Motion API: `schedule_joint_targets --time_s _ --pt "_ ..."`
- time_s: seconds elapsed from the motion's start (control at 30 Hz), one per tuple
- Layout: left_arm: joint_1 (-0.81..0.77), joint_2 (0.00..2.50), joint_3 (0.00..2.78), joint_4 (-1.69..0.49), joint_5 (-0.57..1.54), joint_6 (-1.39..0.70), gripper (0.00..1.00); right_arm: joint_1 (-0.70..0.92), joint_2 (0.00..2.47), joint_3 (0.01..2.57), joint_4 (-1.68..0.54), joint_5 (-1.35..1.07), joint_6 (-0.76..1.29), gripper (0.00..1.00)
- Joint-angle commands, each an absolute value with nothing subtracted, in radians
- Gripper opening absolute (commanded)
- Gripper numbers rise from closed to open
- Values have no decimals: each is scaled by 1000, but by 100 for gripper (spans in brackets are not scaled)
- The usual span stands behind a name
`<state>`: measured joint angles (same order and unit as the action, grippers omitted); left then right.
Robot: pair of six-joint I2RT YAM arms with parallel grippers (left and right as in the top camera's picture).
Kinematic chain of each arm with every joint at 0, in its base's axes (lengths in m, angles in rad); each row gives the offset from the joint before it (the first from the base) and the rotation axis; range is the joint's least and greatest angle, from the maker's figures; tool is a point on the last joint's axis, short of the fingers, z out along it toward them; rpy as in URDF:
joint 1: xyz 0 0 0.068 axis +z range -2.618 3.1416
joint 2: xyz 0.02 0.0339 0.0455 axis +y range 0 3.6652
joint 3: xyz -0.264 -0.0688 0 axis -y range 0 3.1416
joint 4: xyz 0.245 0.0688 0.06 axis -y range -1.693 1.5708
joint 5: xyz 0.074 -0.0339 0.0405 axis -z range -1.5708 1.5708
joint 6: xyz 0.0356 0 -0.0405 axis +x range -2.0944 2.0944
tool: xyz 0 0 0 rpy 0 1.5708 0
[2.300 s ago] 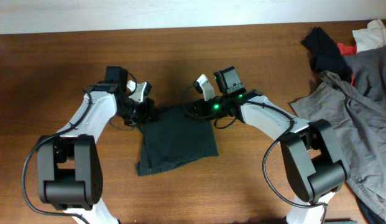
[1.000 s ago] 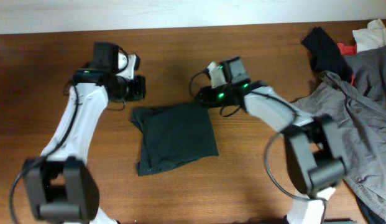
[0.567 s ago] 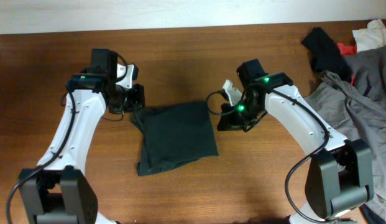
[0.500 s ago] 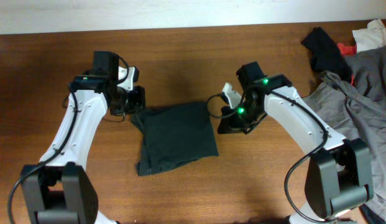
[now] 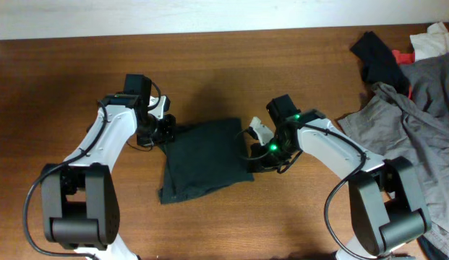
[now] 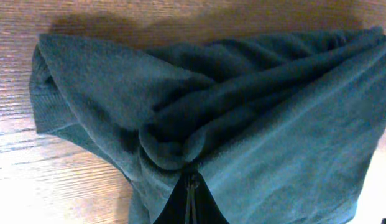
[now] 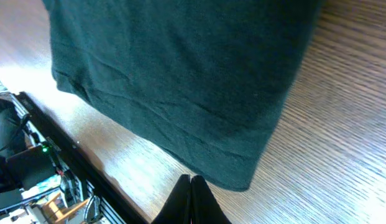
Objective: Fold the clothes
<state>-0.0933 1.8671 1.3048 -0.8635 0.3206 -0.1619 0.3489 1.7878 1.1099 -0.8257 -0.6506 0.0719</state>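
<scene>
The clothes (image 5: 206, 159) lie folded into a rough dark rectangle mid-table, with no logo showing. My left gripper (image 5: 168, 131) is at the top left corner, shut. In the left wrist view its closed tips (image 6: 191, 182) hover just above a bunched fold of the clothes (image 6: 261, 118), and nothing sits between them. My right gripper (image 5: 254, 154) is at the right edge near the lower corner, also shut. In the right wrist view its tips (image 7: 191, 182) rest over bare wood just beside the hem of the clothes (image 7: 180, 74).
A light grey garment (image 5: 419, 130) sprawls over the table's right end. Behind it lie a small black cloth (image 5: 379, 58), a red scrap (image 5: 403, 55) and a white cloth (image 5: 434, 40). The table's front edge, with equipment below (image 7: 31, 162), shows in the right wrist view.
The left gripper stayed near the garment's top left corner. The right gripper swung from the top right corner down along the right edge and shut.
</scene>
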Motion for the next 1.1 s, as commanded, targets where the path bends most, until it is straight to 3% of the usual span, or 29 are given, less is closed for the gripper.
schedule_joint_targets --time_s 0.0,0.47,0.8,1.07 --pt "-96 1882 1298 -856 309 -171 0 354 1792 1102 -813 -688 60 4" --pt "-97 1890 1296 -795 272 -171 0 355 1792 1064 -739 -689 70 4" --pt "-98 1952 1293 -763 268 -171 0 354 1792 864 -496 -688 197 4" --pt "-97 2054 1293 -691 248 -171 0 354 1792 810 -433 -685 227 4"
